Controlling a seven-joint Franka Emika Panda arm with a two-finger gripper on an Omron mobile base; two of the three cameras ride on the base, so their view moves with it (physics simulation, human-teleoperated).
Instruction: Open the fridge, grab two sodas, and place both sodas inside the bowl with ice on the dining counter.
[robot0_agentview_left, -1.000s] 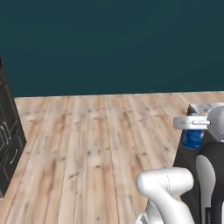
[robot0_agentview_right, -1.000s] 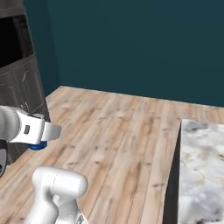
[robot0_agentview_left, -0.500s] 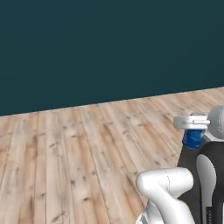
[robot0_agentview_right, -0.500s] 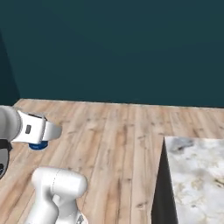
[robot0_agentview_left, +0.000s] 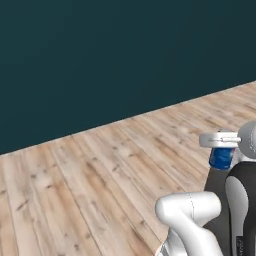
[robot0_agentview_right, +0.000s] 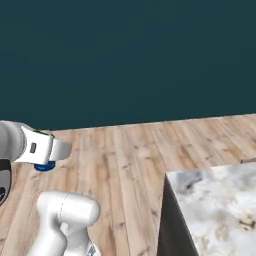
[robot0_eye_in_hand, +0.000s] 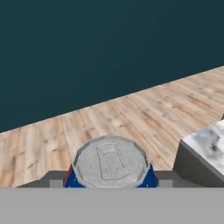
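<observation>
- The blue soda (robot0_eye_in_hand: 110, 165) sits at six o'clock in the hand view, silver lid facing the camera, pinched between the fingers of the hand (robot0_agentview_left: 220, 150).
- It looks like a light, rigid, smooth can; it could slip or dent, so a hold across the middle of its side seems safest.
- The wooden floor (robot0_agentview_left: 100, 170) lies open ahead, with the teal wall (robot0_agentview_right: 125, 55) at twelve o'clock.
- The marbled table (robot0_agentview_right: 215, 205) sits at four o'clock in the right base view; its dark edge stands nearest the path.
</observation>
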